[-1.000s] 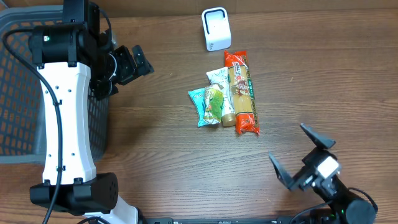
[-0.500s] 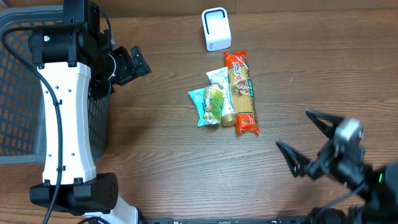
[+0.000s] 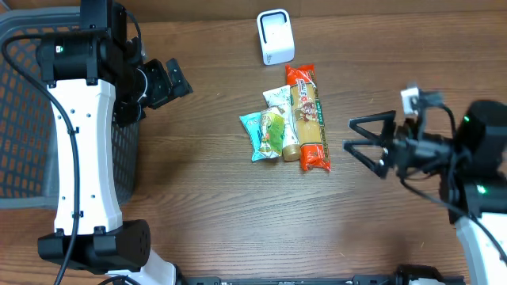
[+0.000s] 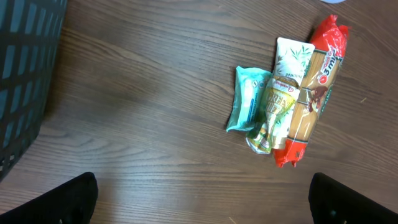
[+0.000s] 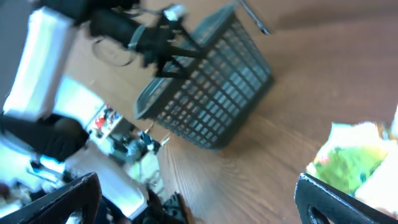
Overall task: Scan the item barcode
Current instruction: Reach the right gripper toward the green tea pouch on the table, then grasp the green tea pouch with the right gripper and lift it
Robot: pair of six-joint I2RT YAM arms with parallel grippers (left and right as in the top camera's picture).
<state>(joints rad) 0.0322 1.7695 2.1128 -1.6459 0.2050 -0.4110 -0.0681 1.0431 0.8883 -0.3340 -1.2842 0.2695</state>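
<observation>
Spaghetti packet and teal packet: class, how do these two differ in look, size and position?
The spaghetti packet has red ends; the teal packet is mostly teal. The spaghetti packet is far longer than the teal packet. In the overhead view the spaghetti packet lies right of the teal packet. Both lie flat on the table.

Wood-grain table, dark brown, smooth with a low sheen. On it lies the spaghetti packet: clear glossy film with red printed ends, light catching on the wrap. Touching its left side is a white tube, then a green pouch, crinkled and shiny (foil or plastic, can't tell), and on the pouch's other side a teal packet in glossy plastic wrap. Just past the spaghetti packet's far end, the scanner: smooth white plastic. Well left of it, a matt dark grey plastic mesh basket, and the left arm, smooth white shell, matt black joints.
</observation>
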